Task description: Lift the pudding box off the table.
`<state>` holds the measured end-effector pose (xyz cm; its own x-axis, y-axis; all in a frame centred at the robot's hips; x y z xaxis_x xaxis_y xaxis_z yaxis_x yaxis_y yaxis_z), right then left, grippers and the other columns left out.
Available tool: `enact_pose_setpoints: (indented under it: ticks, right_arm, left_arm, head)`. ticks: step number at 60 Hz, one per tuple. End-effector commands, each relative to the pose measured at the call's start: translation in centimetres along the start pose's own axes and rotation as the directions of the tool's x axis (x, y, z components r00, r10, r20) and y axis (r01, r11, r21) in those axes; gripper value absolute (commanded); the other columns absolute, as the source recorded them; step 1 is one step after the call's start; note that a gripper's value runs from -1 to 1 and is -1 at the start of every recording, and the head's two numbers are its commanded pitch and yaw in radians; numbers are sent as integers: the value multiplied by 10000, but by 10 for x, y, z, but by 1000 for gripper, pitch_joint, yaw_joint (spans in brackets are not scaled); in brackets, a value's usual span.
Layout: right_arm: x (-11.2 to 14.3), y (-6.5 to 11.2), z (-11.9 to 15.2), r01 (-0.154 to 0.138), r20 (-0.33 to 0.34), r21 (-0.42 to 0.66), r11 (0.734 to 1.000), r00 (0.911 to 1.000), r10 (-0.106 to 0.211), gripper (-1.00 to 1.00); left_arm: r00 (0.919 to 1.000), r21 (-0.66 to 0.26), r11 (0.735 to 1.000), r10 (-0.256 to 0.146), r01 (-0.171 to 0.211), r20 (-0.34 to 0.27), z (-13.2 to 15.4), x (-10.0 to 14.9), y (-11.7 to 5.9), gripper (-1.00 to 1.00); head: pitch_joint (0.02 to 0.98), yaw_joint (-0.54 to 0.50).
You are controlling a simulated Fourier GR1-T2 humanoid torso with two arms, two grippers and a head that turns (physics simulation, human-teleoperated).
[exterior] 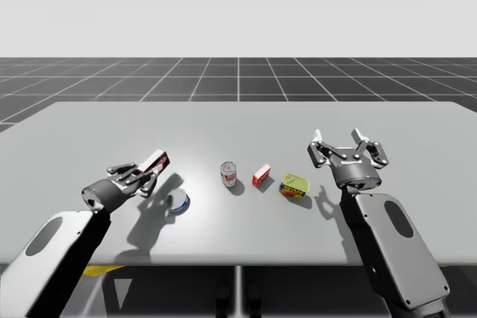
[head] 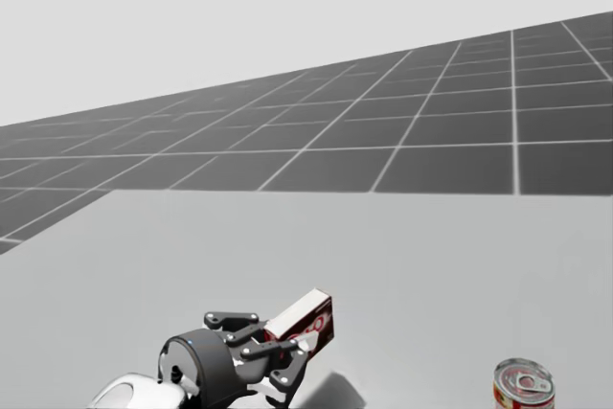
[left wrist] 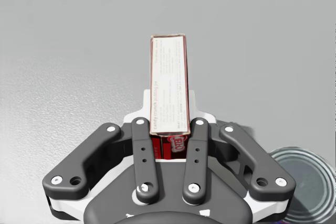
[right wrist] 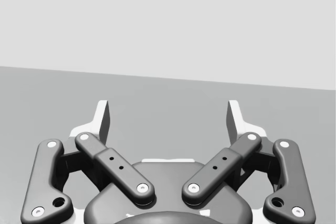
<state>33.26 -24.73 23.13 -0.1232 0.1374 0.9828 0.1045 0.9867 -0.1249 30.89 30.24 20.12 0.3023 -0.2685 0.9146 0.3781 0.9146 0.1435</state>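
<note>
high view: near the counter's [exterior: 238,124] front-left corner my left gripper [exterior: 143,175] is clamped on the pudding box [exterior: 156,161], raised off the surface above its shadow; toward the right edge, my right gripper [exterior: 348,148] hangs with fingers spread wide.

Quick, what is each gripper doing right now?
Left gripper: closed on the dark red and white cardboard pudding box.
Right gripper: open, holding nothing.

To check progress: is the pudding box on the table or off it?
Off the table. My left gripper is shut on the pudding box, and the high view shows its shadow lying apart from it on the table.
</note>
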Motion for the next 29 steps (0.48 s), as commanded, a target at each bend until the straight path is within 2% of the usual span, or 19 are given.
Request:
enact_pose_setpoints:
  ticks: [1, 10, 16, 22, 23, 25, 29]
  right_arm:
    - [0, 0, -1, 10, 5, 20, 10000, 10000, -10, -1000]
    - [0, 0, -1, 4, -17, 45, 10000, 10000, -4, -1000]
    - [-1, 0, -1, -13, -12, 49, 10000, 10000, 13, -1000]
    - [-1, 0, -1, -41, -12, 53, 10000, 10000, 41, -1000]
    - [-1, 0, -1, -27, -26, 55, 10000, 10000, 27, -1000]
    - [-1, 0, -1, -31, -36, 58, 10000, 10000, 31, -1000]
    - [-1, 0, -1, -51, -27, 50, 10000, 10000, 51, -1000]
  left_arm:
    - [9933, -563, 9948, -802, 850, 834, 10, 44, -1, 1000]
    - [9834, -429, 9896, -1313, 1376, 1254, 20, 67, 0, 1000]
    - [9724, -263, 9845, -1671, 1736, 1627, 29, 88, 0, 1000]
    - [9599, -42, 9790, -1988, 2036, 1976, 36, 107, 1, 1000]
    - [9537, 56, 9754, -2165, 2202, 2089, 40, 114, 1, 1000]
    - [9503, 76, 9738, -2234, 2272, 2169, 43, 119, 1, 1000]
    - [9351, 283, 9661, -2557, 2567, 2455, 53, 134, 1, 1000]
  head:
    - [419, 433]
    - [410, 432]
    - [409, 435]
    - [408, 438]
    - [408, 439]
    - [407, 439]
    - [407, 440]
